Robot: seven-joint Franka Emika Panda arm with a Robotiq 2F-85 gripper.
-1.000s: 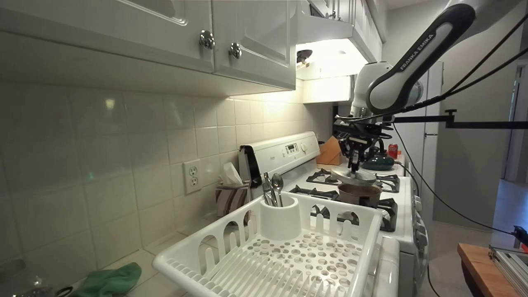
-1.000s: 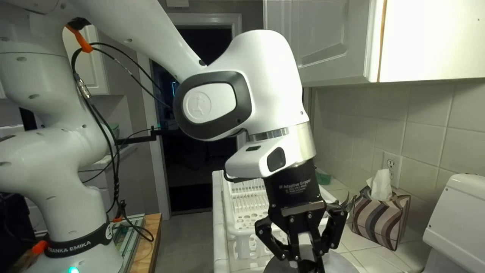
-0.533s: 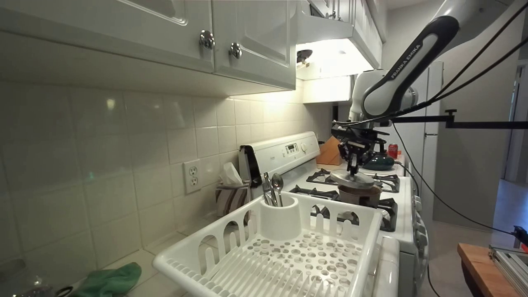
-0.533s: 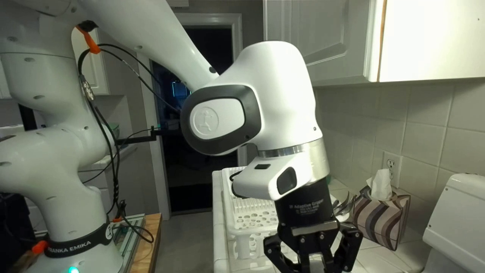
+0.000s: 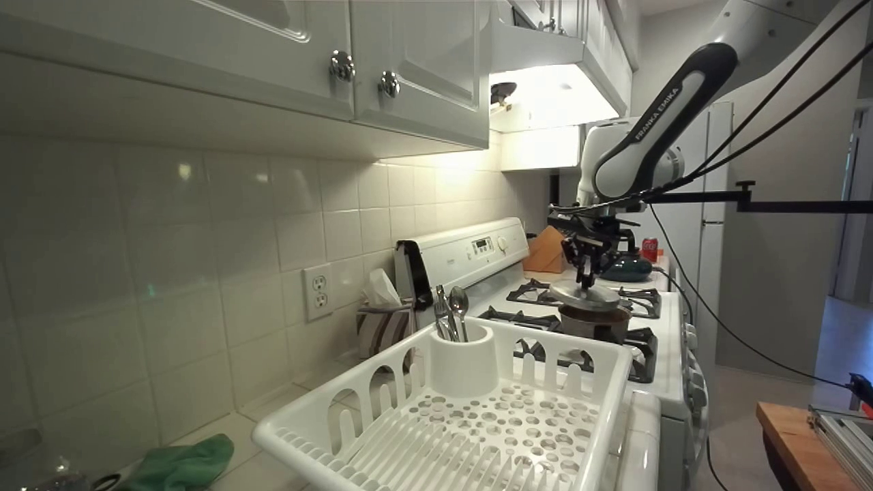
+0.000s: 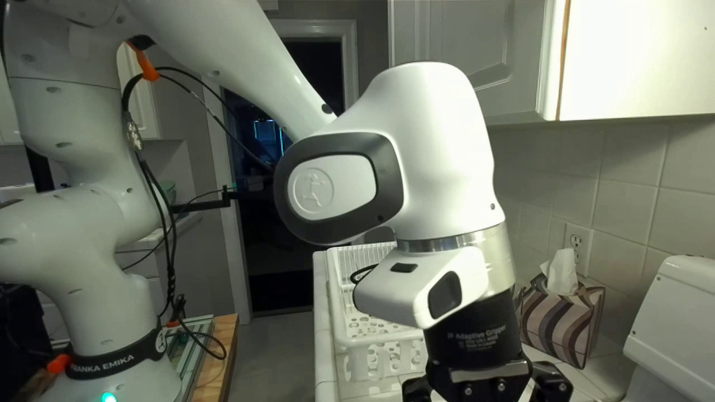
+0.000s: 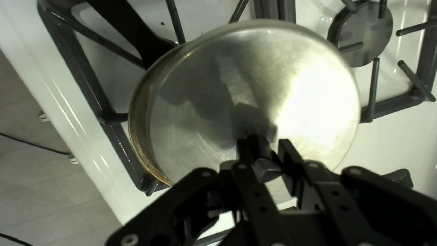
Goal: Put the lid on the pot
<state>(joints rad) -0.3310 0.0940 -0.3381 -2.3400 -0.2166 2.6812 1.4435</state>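
My gripper [image 7: 264,146] is shut on the dark knob [image 7: 268,169] of the silvery lid [image 7: 191,112]. In an exterior view the lid [image 5: 580,297] hangs just over the pot [image 5: 592,323], tilted, its left edge higher. It sits off-centre there, shifted left of the pot. The wrist view shows a crescent of the pot's brownish rim [image 7: 138,136] past the lid's left side; the rest of the opening is covered. Whether lid and rim touch, I cannot tell. The fingertips [image 5: 585,278] stand above the lid's middle. In an exterior view the gripper body [image 6: 480,374] runs off the bottom edge.
The pot's black handle [image 7: 126,27] points to the upper left in the wrist view. Black burner grates [image 5: 522,317] surround the pot. A white dish rack [image 5: 470,436] stands beside the stove. Behind are a dark green kettle [image 5: 626,267] and a red can [image 5: 649,249].
The arm has come down and moved right in an exterior view, with the lid still gripped. The lid is lower over the pot, after a small shift left and then back right.
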